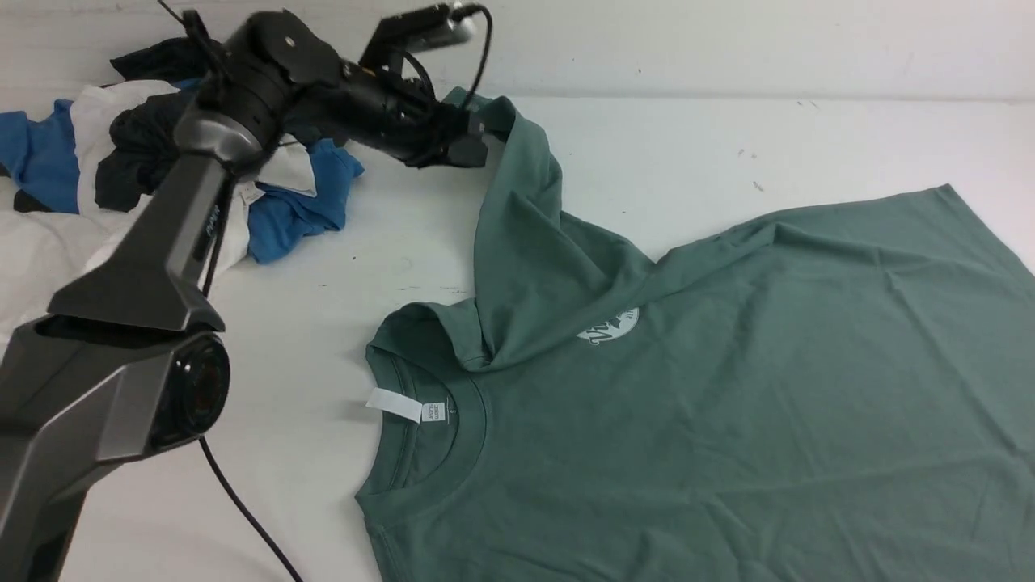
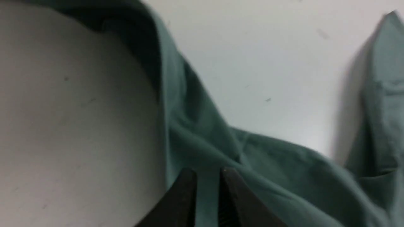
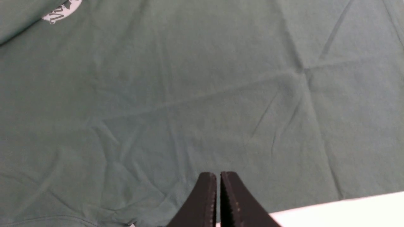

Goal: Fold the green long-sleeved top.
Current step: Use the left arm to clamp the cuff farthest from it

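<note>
Nearest the robot, the right tool (image 3: pixel 217 176) hovers over the body of the green long-sleeved top (image 1: pixel 728 388), just inside one edge. Its jaws are pressed together and hold nothing. The top lies chest-up on the white bench (image 1: pixel 323 307) and takes up most of the right half. Its collar points toward the robot's left, with the white neck tag (image 1: pixel 396 404) flipped out over the rim. Just past the collar, a fold of cloth half covers the round white print (image 1: pixel 608 327).

From that fold the far sleeve (image 1: pixel 517 242) runs away from the robot as a raised ridge up to the left tool (image 1: pixel 465 141). The left tool's jaws stand a narrow gap apart with green cloth showing in the gap. I cannot tell whether they pinch the cuff or only straddle it. Beyond it, at the far left, a heap of blue, white and black garments (image 1: pixel 121 162) lies apart from the top.

This looks like the sleeve step, early in the fold. Next, the left tool needs a sure grip on the cuff. It should then carry the sleeve back over the chest and lay it flat.
</note>
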You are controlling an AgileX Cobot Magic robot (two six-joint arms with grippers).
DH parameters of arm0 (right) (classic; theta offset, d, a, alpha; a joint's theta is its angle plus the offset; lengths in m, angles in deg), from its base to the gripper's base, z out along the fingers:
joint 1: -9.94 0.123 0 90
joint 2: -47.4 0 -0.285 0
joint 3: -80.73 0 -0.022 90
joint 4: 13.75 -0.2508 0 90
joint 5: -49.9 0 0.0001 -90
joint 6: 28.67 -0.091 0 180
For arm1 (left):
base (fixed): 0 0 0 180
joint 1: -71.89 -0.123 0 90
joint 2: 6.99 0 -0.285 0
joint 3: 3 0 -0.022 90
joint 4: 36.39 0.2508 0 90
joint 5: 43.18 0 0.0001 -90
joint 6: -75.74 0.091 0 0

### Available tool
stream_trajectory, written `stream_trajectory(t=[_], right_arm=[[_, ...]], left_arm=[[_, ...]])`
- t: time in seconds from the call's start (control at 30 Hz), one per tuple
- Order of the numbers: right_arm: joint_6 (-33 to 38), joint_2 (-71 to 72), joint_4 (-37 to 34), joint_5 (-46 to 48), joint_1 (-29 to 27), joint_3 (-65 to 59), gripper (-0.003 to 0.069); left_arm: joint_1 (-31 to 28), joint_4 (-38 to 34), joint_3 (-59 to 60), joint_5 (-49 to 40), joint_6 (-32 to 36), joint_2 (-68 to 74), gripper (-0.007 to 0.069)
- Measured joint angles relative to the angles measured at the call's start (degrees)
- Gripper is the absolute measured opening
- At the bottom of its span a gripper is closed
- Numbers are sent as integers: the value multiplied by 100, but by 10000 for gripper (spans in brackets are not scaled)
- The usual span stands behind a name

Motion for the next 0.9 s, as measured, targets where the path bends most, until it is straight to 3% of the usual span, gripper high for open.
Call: stream_trajectory(t=[0.2,0.33,0.9], right_arm=[[75,0,-18,0,0,0,13],[95,0,-49,0,0,0,13],[100,0,-86,0,0,0,13]], left_arm=[[220,202,0,952,4,257,328],[225,191,0,1419,58,348,399],[359,-820,0,3012,739,963,417]])
